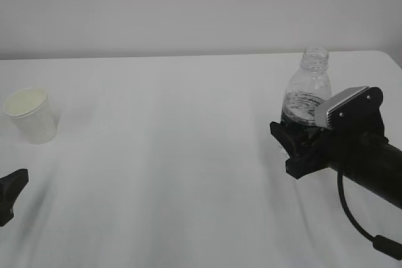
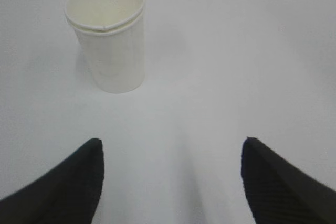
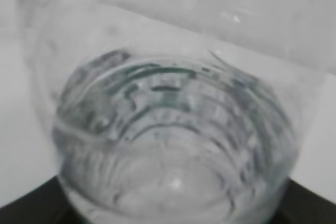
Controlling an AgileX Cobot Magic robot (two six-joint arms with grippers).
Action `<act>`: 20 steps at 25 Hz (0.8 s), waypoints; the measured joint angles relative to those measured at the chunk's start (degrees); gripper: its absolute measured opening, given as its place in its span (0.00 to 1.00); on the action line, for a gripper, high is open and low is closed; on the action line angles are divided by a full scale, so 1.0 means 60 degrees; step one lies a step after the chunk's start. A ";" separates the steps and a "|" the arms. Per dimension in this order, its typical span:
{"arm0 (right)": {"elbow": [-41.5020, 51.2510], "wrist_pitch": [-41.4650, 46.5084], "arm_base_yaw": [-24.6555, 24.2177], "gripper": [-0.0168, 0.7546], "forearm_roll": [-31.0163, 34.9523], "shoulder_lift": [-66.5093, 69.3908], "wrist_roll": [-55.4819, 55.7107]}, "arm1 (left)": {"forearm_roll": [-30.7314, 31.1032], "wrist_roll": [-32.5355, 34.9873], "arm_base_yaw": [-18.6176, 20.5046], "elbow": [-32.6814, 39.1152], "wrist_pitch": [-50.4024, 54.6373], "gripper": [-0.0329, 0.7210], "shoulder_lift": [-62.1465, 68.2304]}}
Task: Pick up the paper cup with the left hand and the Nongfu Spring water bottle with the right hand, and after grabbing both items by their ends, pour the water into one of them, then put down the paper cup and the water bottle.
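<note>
Across the white worktop (image 1: 188, 155) a wide bare stretch separates the two task objects, and its far edge runs along the grey wall at twelve o'clock. At nine o'clock in the exterior view the small white tapered paper cup (image 1: 31, 115) stands upright, mouth up, long axis vertical. The black left end effector (image 2: 170, 182) sits near it at about seven o'clock, fingers spread wide and apart from the cup, holding nothing. At three o'clock the small clear ribbed plastic water bottle (image 1: 308, 89) stands upright, its capless threaded neck pointing to twelve. The black right end effector (image 1: 295, 145) is clamped around its lower body, close to the worktop's right edge. Clear water (image 3: 173, 150) fills the bottle's lower part.
</note>
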 joint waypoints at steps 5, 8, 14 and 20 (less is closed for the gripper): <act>0.0218 0.0000 0.0000 0.62 -0.0249 -0.0443 0.0000 | 0.0000 0.0000 0.0000 0.0000 0.0000 0.82 0.0000; 0.0256 0.0000 0.0000 0.62 -0.0629 -0.0613 0.0063 | 0.0000 0.0000 0.0000 0.0000 0.0000 0.82 0.0000; 0.0269 0.0000 0.0000 0.62 -0.1344 -0.0719 0.0399 | 0.0000 0.0000 0.0000 0.0000 0.0000 0.82 0.0000; 0.0277 0.0000 0.0000 0.62 -0.2031 -0.0719 0.0712 | 0.0000 0.0000 0.0000 0.0000 0.0000 0.82 0.0000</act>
